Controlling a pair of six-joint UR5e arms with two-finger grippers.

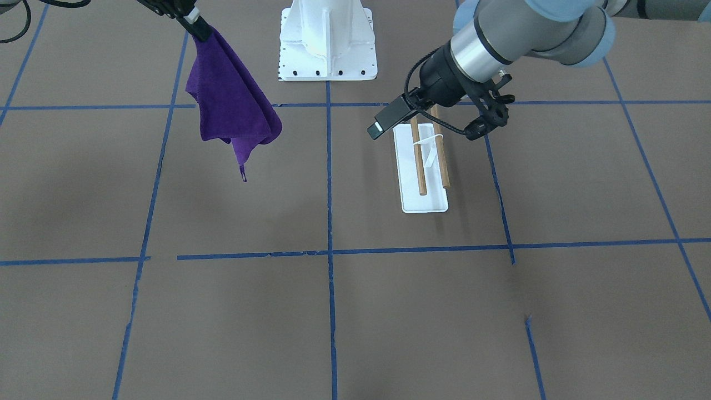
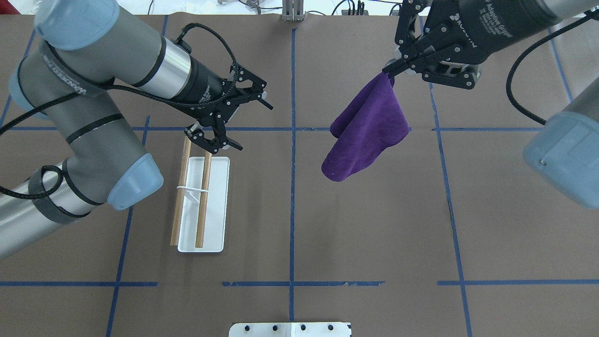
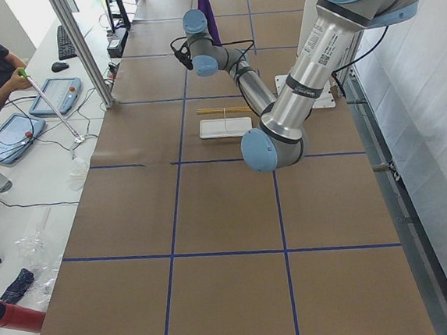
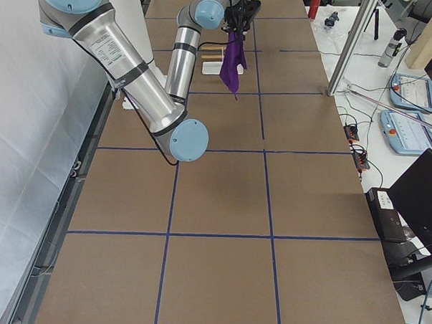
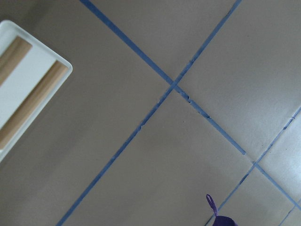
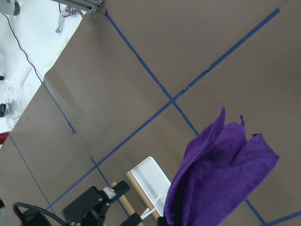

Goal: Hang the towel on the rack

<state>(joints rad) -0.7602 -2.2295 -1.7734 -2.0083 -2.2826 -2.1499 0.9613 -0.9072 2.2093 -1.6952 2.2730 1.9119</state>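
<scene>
Overhead exterior view is showing me the right gripper (image 2: 390, 71) pinching one corner of the towel (image 2: 369, 126), with its fingers pressed together on the cloth. The towel is hanging in loose folds on the right side, lifted clear of the table (image 2: 374, 224). Its loop tag (image 1: 243, 175) is dangling at the lowest corner. The left gripper (image 2: 255, 127) is hovering with fingers spread wide, high above the table, near the far end of the rack (image 2: 216, 201). That rack is standing on the left, well apart from the towel, its two dowels (image 2: 202, 206) lying parallel.
</scene>
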